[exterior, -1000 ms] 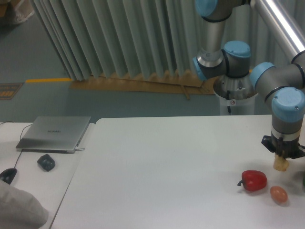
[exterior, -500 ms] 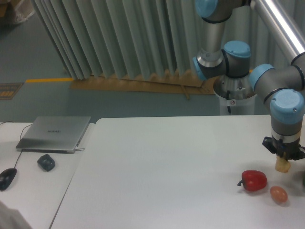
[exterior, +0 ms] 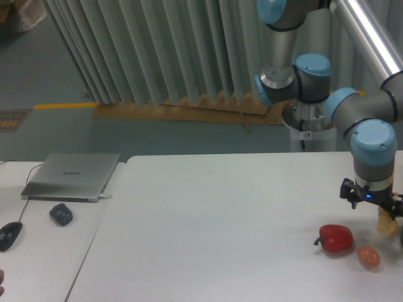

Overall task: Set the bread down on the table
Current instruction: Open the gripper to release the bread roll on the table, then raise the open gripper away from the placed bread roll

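The bread [exterior: 386,225], a small tan lumpy loaf, is at the far right above the white table [exterior: 220,220]. My gripper [exterior: 385,216] is open at its upper end, and the dark fingers are mostly hidden behind the wrist. I cannot tell if the bread's lower end touches the tabletop. It sits to the right of the red pepper and above the orange oval.
A glossy red bell pepper [exterior: 335,238] and a smooth pinkish-orange oval [exterior: 368,256] lie just left of and below the bread. On the narrower desk at left are a closed laptop [exterior: 72,176], a dark lump [exterior: 61,214] and a mouse [exterior: 9,235].
The wrist has shifted left and tilted, and the bread has moved to the right and a little lower. The grey cloth at the bottom left corner has gone out of view.
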`<act>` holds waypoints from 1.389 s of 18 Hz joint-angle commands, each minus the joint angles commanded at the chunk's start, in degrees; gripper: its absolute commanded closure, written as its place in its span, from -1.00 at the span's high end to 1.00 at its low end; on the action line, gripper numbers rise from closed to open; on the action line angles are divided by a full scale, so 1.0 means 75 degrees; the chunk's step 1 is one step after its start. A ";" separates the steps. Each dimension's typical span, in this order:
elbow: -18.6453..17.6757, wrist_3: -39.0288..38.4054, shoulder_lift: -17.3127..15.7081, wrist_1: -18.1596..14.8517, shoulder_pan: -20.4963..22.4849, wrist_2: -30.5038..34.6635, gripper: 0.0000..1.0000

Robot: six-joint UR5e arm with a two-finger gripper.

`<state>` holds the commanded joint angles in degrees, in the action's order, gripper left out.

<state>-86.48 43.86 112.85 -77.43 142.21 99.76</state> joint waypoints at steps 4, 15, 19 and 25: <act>-0.0211 -0.0012 -0.0070 0.0070 -0.0129 0.0000 1.00; -0.0071 0.0012 -0.0245 0.0222 -0.0141 -0.0070 1.00; -0.0012 0.0116 -0.0643 0.0270 -0.0176 -0.0515 1.00; 0.0082 0.0539 -0.0961 0.0164 -0.0141 -0.0645 1.00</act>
<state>-85.87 47.90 105.65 -76.20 141.15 94.92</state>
